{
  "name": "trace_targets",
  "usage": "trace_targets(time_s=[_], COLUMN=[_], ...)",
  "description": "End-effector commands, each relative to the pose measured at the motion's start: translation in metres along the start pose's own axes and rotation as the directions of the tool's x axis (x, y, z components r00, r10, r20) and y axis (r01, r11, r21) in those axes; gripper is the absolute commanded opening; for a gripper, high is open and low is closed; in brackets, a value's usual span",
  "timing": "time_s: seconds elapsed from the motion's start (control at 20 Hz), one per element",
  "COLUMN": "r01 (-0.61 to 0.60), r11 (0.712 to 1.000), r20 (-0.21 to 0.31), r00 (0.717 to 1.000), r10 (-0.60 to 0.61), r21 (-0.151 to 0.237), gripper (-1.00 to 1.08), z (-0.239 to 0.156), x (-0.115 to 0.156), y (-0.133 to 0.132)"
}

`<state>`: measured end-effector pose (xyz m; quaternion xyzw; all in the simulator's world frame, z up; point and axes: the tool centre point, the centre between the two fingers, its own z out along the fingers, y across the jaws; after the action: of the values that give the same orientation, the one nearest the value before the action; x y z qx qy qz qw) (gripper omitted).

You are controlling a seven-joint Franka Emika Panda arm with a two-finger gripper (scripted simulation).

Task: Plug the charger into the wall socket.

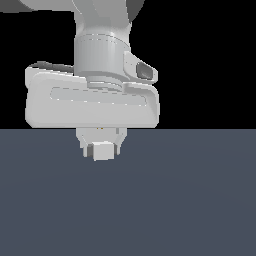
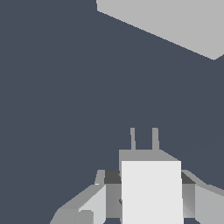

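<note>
Jaws clamped on the charger [image 2: 151, 192], the gripper [image 1: 102, 146] risks jamming its prongs [image 2: 144, 139], angled off the wall socket [image 2: 175, 24].

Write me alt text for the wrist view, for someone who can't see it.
A white charger sits clamped in the pincer, its two short grey prongs pointing away from the camera over a dark blue-grey floor. The pale grey wall socket shows only as a slab at the frame's edge, apart from the prongs.

Dark slate floor [image 1: 190, 200] (flat, plain); black bkgd [image 1: 210, 50].
</note>
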<state>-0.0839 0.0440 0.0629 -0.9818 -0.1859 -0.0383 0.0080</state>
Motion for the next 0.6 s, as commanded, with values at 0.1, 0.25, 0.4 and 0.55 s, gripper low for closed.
trace_targets(time_s=[0.1, 0.25, 0.4, 0.55], r01=[-0.100, -0.164, -0.228, -0.284], r11=[0.995, 0.986, 0.973, 0.959], r20=[-0.001, -0.001, -0.002, -0.003], r00=[0.995, 0.986, 0.974, 0.959], r10=[0.100, 0.164, 0.228, 0.284], r21=[-0.008, -0.013, -0.018, -0.023], gripper=[-1.00, -1.00, -1.00, -1.00], z=[-0.008, -0.013, -0.018, -0.023], x=[0.010, 0.017, 0.025, 0.031], y=[-0.006, -0.009, -0.012, -0.014])
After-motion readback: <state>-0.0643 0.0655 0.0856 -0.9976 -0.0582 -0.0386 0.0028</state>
